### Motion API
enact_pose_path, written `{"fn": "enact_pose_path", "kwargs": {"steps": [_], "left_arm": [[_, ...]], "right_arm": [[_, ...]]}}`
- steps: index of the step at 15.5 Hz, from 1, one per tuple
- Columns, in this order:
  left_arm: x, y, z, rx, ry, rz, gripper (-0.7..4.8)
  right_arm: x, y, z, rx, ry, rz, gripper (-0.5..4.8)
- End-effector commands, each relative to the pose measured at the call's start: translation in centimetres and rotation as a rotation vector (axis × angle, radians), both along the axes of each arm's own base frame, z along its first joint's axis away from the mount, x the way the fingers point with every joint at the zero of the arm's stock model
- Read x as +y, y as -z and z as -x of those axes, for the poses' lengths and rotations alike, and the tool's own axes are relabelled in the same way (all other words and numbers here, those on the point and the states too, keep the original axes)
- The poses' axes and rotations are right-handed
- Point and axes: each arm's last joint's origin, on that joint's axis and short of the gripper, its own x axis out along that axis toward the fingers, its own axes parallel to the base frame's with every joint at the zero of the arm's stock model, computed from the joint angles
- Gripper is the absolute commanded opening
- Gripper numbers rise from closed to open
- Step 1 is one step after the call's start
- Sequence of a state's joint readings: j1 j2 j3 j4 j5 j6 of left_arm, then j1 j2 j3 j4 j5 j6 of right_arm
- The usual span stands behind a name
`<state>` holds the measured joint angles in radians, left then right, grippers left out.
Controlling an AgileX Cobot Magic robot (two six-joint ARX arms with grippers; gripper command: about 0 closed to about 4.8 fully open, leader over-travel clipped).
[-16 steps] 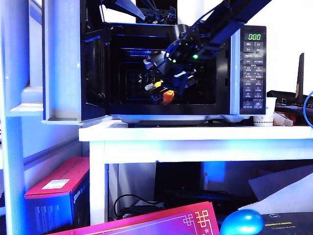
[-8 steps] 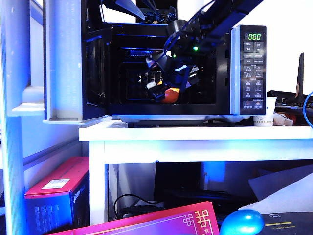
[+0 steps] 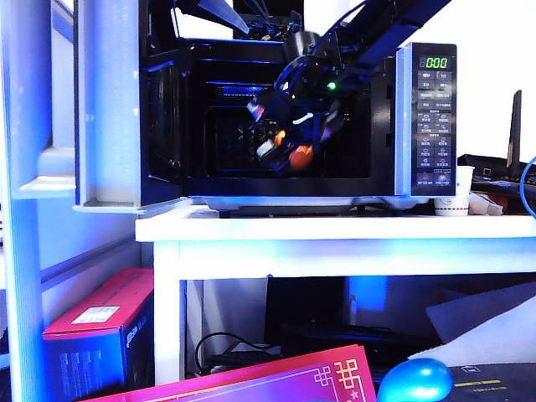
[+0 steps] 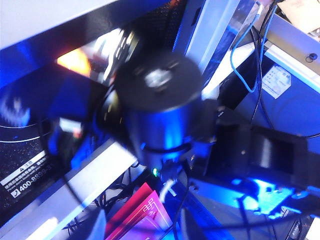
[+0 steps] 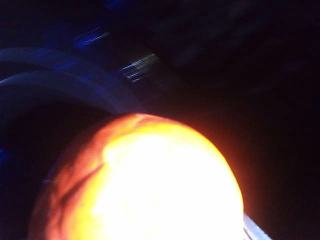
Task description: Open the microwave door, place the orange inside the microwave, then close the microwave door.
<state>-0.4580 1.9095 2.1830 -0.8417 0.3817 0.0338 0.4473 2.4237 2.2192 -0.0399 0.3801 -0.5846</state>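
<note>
The black microwave (image 3: 427, 109) stands on a white table, and its door (image 3: 109, 109) is swung wide to the left with the pale inner face showing. My right gripper (image 3: 293, 142) reaches into the dark cavity, shut on the orange (image 3: 300, 156), which hangs just above the cavity floor. In the right wrist view the orange (image 5: 145, 185) fills the near field, glaring bright, and hides the jaws. My left gripper's fingertips show at the bottom of the left wrist view. The left wrist view also shows a blurred black arm joint (image 4: 160, 105), the microwave with a warning sticker, the flat pink box below and blue cables.
The white table (image 3: 335, 228) carries a paper cup (image 3: 452, 201) to the right of the microwave. Below lie a pink box (image 3: 100, 335), a flat pink box (image 3: 276, 381) and a shiny blue egg-shaped object (image 3: 414, 381). The open door juts out past the table's left edge.
My right gripper has turned at the wrist and carried the orange a little up and to the right inside the cavity. The door has not moved.
</note>
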Motion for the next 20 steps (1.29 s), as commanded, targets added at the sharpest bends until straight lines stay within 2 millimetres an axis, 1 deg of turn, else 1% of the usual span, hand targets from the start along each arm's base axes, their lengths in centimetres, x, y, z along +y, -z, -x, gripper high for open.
{"fn": "enact_pose_path", "kwargs": {"steps": [1, 3, 5, 6, 9, 10, 12, 16, 20], "left_arm": [[0.1, -0.3, 0.2, -0.007, 0.002, 0.001, 2.06], [0.1, -0.2, 0.2, 0.000, 0.007, 0.000, 2.06], [0.1, -0.2, 0.3, 0.006, 0.009, -0.002, 2.06], [0.0, -0.2, 0.3, 0.006, 0.010, -0.001, 2.06], [0.0, -0.2, 0.3, 0.006, 0.010, -0.002, 2.07], [0.0, -0.2, 0.3, 0.006, 0.010, -0.002, 2.07], [0.0, -0.1, 0.3, 0.008, 0.010, -0.003, 2.07], [0.0, -0.1, 0.3, 0.008, 0.010, -0.003, 2.07], [0.1, -0.1, 0.3, 0.008, 0.010, -0.003, 2.07]], "right_arm": [[0.0, -0.4, 0.4, 0.050, -0.006, -0.121, 4.79], [0.3, 0.6, 0.4, 0.131, -0.072, -0.182, 4.79], [0.2, 0.4, 0.3, 0.094, -0.034, -0.184, 4.79], [0.4, 0.9, 0.0, 0.087, -0.089, -0.204, 4.79], [0.3, 3.0, 0.2, 0.243, -0.051, -0.252, 4.79], [0.3, 3.1, 0.3, 0.275, -0.044, -0.342, 4.79], [0.7, 2.6, 0.1, 0.257, -0.094, -0.494, 4.79], [1.0, 3.1, 0.1, 0.339, -0.117, -0.646, 4.79], [0.5, 4.1, 0.9, 0.486, -0.055, -0.572, 4.79]]}}
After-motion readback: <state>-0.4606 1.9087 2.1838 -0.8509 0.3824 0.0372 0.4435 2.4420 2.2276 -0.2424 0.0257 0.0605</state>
